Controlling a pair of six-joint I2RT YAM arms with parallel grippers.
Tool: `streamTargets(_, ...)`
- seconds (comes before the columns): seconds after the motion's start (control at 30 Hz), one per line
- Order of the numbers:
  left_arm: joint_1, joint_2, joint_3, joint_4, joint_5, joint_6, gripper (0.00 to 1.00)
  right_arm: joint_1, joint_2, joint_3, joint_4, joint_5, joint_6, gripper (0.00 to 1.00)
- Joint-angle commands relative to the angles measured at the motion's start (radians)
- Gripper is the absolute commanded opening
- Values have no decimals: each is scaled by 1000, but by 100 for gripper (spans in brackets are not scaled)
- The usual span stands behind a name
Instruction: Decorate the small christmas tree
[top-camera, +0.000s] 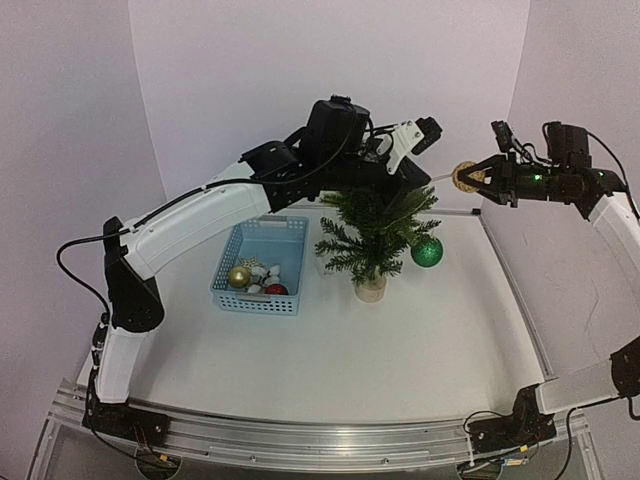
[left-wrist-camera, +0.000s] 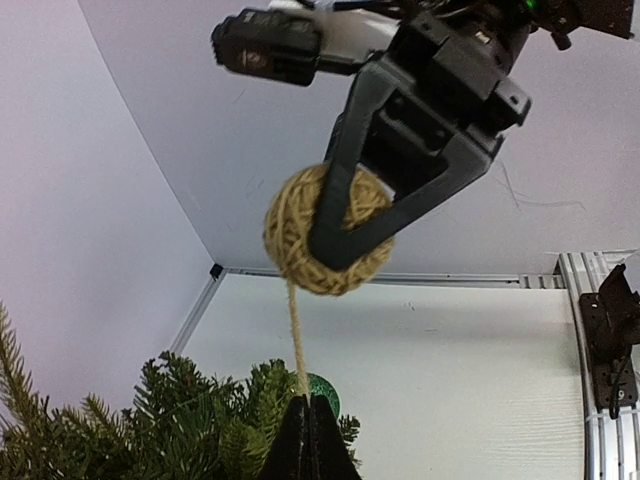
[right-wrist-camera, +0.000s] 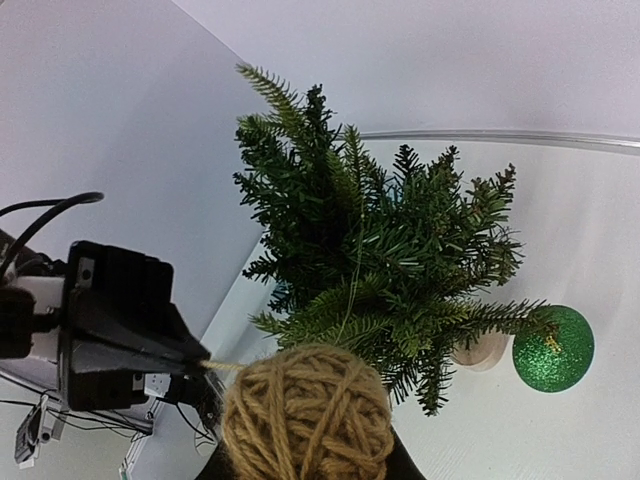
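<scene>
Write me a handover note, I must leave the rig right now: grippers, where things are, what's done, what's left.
Left gripper: shut, pinching the twine strand above the tree.
Right gripper: shut on the twine ball, held in the air.
The small christmas tree stands upright beside the blue basket.
Done: a green bauble hangs on a low branch, on the right arm's side.
Left: lay the twine on the tree. The gold bauble, red bauble and white pieces are in the basket.
</scene>
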Motion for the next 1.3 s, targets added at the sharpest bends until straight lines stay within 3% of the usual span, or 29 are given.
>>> streamTargets(0.0,10,-77,-5,-39,33,-90,0,-2,9,-6,23,-35,12,0)
streamTargets(0.2,3,16,112,14,41,-132,0,-2,27,-32,20,101,61,0)
streamTargets(0.33,-15,47,113,61,61,-154,0,-2,20,-43,21,157,73,0)
streamTargets(0.57,-25,92,81,127,44,-180,0,-1,-4,-78,17,178,67,0)
streamTargets(0.87,-25,105,58,153,-22,-163,0,-2,-39,-112,17,39,27,0)
streamTargets(1.13,-25,100,44,146,-38,-134,0,-3,-54,-125,14,100,38,0)
streamTargets(1.2,-25,93,45,140,-18,-131,4,-4,-52,-121,12,117,41,0)
streamTargets(1.27,-26,85,51,130,13,-125,16,-8,-54,-113,2,133,38,0)
